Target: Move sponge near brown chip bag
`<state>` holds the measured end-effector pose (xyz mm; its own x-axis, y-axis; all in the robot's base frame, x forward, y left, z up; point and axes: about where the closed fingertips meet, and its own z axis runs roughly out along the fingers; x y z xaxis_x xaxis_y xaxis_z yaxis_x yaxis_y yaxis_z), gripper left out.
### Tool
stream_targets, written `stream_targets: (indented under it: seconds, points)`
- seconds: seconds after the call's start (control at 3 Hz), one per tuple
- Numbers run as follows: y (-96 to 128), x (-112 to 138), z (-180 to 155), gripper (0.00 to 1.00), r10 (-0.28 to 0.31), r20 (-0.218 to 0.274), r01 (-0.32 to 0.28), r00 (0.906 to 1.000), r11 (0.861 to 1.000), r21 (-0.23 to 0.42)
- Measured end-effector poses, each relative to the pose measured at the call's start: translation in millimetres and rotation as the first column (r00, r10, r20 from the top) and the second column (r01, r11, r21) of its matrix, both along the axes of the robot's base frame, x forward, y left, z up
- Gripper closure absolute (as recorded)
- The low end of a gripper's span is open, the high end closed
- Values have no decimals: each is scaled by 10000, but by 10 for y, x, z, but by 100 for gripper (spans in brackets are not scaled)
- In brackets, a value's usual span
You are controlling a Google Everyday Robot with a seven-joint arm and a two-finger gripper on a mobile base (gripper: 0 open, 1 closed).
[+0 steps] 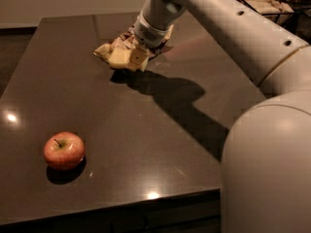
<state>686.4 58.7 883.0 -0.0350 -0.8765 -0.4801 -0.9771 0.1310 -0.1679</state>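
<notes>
The pale yellow sponge [118, 58] is in my gripper [130, 59], which is opening around it just above the dark table, at the front edge of the brown chip bag [111, 46]. The wrinkly bag lies at the far middle of the table. My arm's wrist covers most of it, so only its left end and a bit of its right side show. The sponge overlaps the bag's near edge in the view; I cannot tell whether they touch.
A red apple [64, 150] sits near the table's front left. A black wire basket [262, 1] stands at the back right. My arm and body fill the right side. The table's front edge [121, 207] runs along the bottom.
</notes>
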Motion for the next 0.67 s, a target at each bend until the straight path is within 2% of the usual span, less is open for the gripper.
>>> stream_targets:
  seconds: [0.33, 0.67]
  points:
    - [-283, 5, -44, 59, -379, -2, 379, 9993, 9992, 90]
    - [-454, -13, -98, 36, -678, -74, 679, 9977, 9975, 190]
